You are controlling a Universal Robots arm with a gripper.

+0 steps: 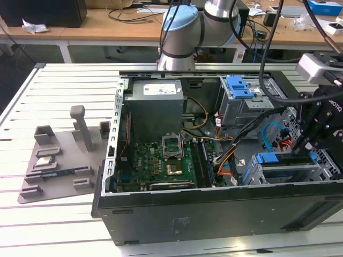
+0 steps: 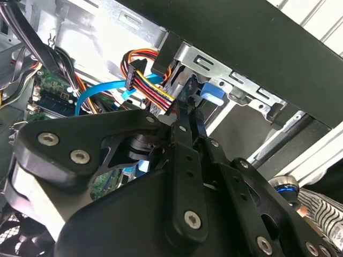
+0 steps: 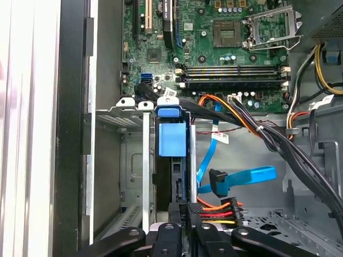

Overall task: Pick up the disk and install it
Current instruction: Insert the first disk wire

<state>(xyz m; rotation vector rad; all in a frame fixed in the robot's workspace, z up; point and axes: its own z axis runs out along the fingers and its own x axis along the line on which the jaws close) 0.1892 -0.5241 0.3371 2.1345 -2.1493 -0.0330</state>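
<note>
The disk (image 3: 178, 179) stands edge-on in a slot of the metal drive cage (image 3: 131, 115) at the front corner of the open computer case, on the exterior view's right. Its blue carrier tab (image 3: 171, 138) sticks out at the far end. The same tab shows in the second wrist view (image 2: 210, 92) and the exterior view (image 1: 266, 158). My gripper (image 3: 186, 214) sits at the disk's near end, its fingers close together and shut on the disk's edge. In the second wrist view the gripper (image 2: 188, 115) reaches toward the tab. In the exterior view the gripper (image 1: 306, 147) hangs over the cage.
A blue flat cable (image 3: 241, 179) and a plug with coloured wires (image 3: 217, 211) lie right beside the slot. The motherboard (image 1: 161, 160), grey power-supply box (image 1: 156, 104) and a second cage with a blue bracket (image 1: 239, 87) share the case. A grey fixture plate (image 1: 56, 160) lies left.
</note>
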